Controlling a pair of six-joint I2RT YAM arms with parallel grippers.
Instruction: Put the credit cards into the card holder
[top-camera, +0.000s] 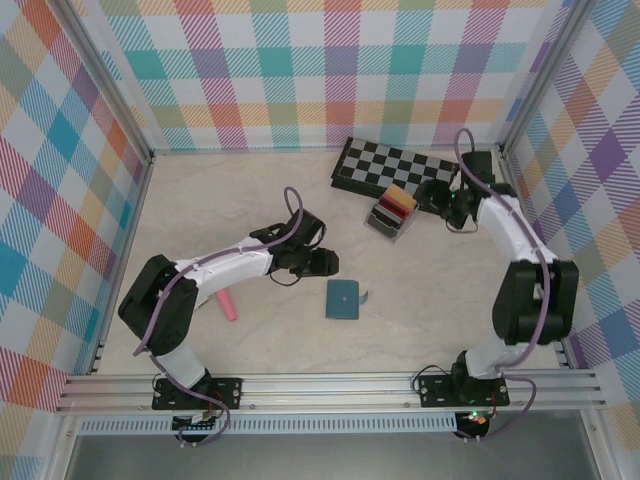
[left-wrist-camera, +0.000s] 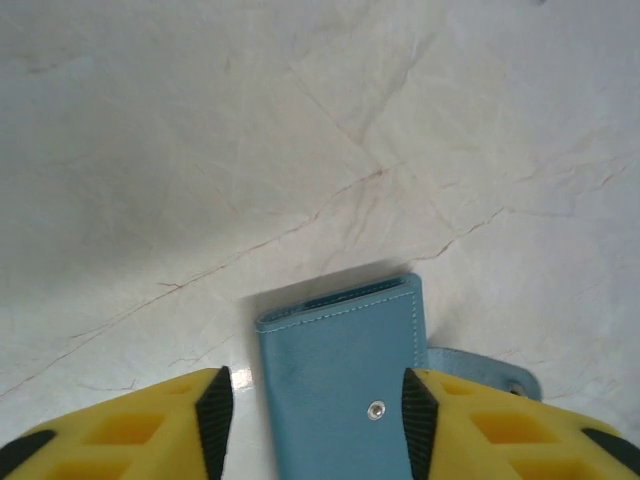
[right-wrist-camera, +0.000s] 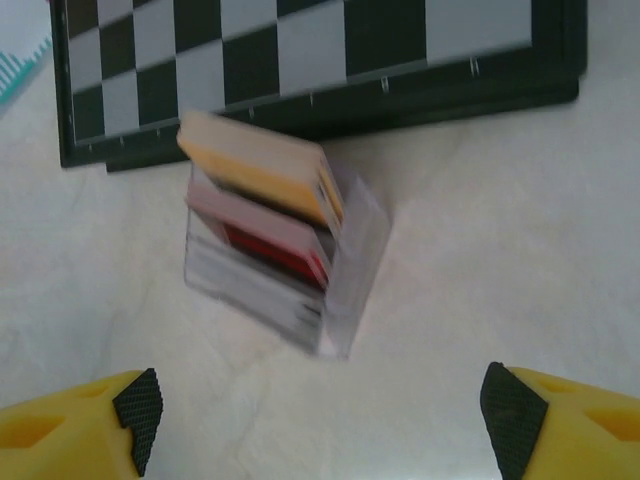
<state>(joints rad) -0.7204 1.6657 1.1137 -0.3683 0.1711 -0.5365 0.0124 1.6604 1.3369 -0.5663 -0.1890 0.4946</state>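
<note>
The teal card holder (top-camera: 343, 299) lies closed and flat on the table in the middle. In the left wrist view the card holder (left-wrist-camera: 335, 380) shows between my yellow fingers, its snap strap sticking out to the right. My left gripper (top-camera: 322, 263) (left-wrist-camera: 318, 405) is open, up-left of the holder and apart from it. The credit cards (top-camera: 393, 205) stand upright in a clear rack by the chessboard: yellow-tan, red and dark cards (right-wrist-camera: 268, 205), blurred. My right gripper (top-camera: 434, 198) (right-wrist-camera: 330, 405) is open wide just short of the rack, with nothing between its fingers.
A black-and-white chessboard (top-camera: 395, 168) (right-wrist-camera: 300, 50) lies at the back right, right behind the clear rack (right-wrist-camera: 345, 270). A pink stick (top-camera: 226, 305) lies at the near left by the left arm. Checked walls close in the table on three sides.
</note>
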